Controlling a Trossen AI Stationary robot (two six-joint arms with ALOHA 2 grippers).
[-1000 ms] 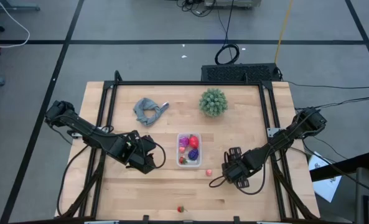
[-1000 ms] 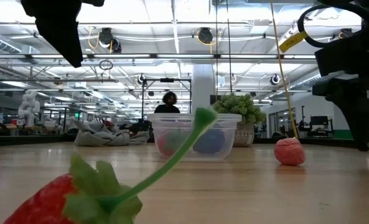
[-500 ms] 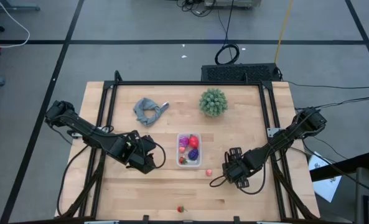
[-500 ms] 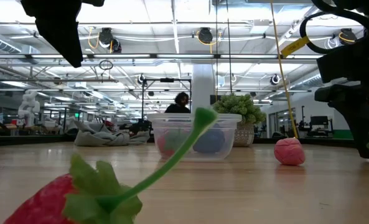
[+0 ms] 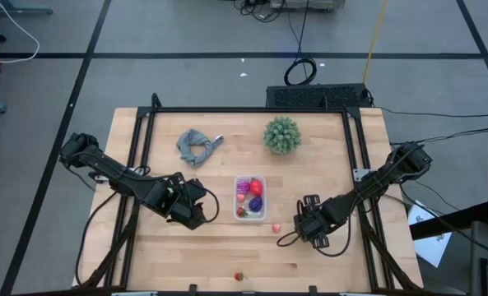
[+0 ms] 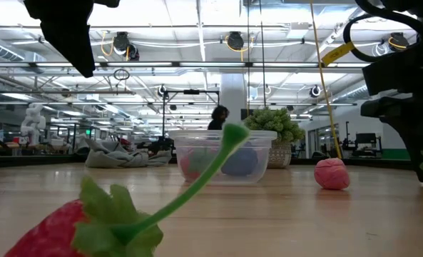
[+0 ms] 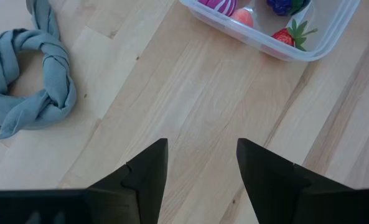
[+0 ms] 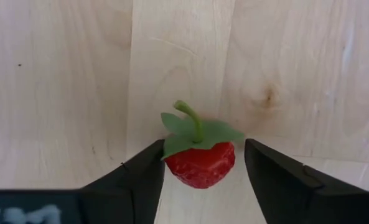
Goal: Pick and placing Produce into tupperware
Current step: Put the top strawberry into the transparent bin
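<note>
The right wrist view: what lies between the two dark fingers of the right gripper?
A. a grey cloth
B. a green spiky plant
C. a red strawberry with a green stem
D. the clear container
C: in the right wrist view a red strawberry with green leaves and stem sits on the wooden table between the fingers of the right gripper.

The right gripper is low over the table on the right side, its arm reaching in from the right edge, fingers set close either side of a small red strawberry. The left gripper waits left of centre, fingers parted, holding nothing
</note>
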